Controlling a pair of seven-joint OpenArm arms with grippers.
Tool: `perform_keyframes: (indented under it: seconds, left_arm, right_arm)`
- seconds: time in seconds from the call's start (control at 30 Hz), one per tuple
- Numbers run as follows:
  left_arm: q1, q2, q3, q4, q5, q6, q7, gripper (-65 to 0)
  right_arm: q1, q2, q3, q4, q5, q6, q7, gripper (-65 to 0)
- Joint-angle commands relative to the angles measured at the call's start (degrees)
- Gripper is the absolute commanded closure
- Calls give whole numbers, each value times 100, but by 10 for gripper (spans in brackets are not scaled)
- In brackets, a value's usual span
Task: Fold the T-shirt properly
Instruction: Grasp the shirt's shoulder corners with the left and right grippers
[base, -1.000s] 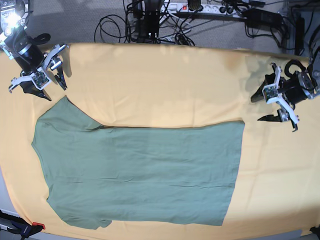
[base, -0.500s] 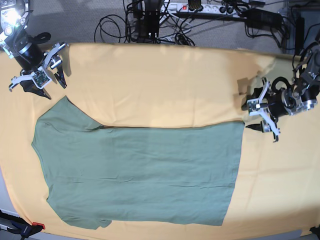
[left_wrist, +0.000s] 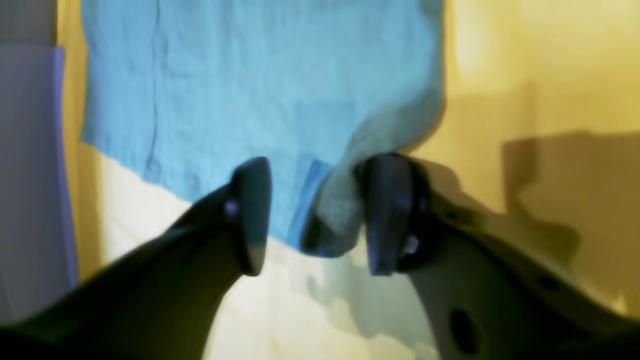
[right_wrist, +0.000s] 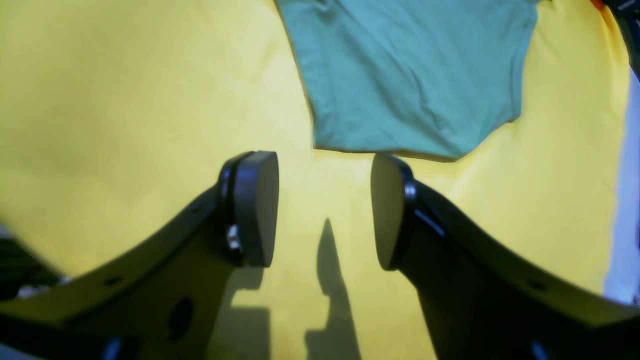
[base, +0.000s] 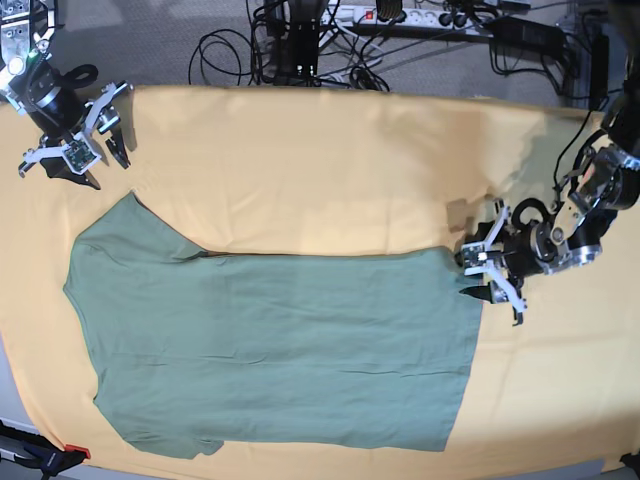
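The sage-green T-shirt (base: 280, 345) lies flat on the yellow-orange cloth (base: 330, 170), sleeves at the left and hem at the right. My left gripper (base: 480, 272) is at the hem's far right corner. In the left wrist view the shirt (left_wrist: 250, 75) looks blue. There my left gripper (left_wrist: 312, 215) is open, and the hem corner is bunched up between the jaws against the right finger. My right gripper (base: 110, 173) is open and empty above the cloth, just beyond the far sleeve. The right wrist view shows it (right_wrist: 325, 210) open, with the sleeve (right_wrist: 415, 75) a short way ahead.
Black cables and a power strip (base: 400, 20) lie on the grey floor beyond the table's far edge. A red-tipped clamp (base: 70, 452) sits at the front left corner. The yellow-orange cloth covers the whole table.
My left gripper has moved left and down from the table's right side onto the shirt's hem corner, which is now pushed up slightly. My right gripper has drawn back a little from the sleeve.
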Motion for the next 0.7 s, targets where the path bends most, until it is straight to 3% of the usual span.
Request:
perform_keyframes:
  seconds: [0.0,0.13,0.27,0.5,0.67]
  left_arm:
    - [-216,-26,-7,4,74,28,-24,-227]
    - [-407,57,39,-28,83,-13,0,0]
    - [-415,9,39,-28,-46,-199,44,0]
    - [-417,11,39,-28,-46,-212,39,0]
    - [-417,11,39,-28,-315,-214,42,0]
  right_arm:
    - [87,136,-20,46,28,11,155,-318]
    - [372,341,-376,-155,-72,-81,155,-319]
    - [809,470,-776,-557,-470,-264,157,-361]
    - [1572,511,-1233,-1366,-470,-269,153,-360]
    - [2087,511,-1659,-1906,-470,44,153,-360]
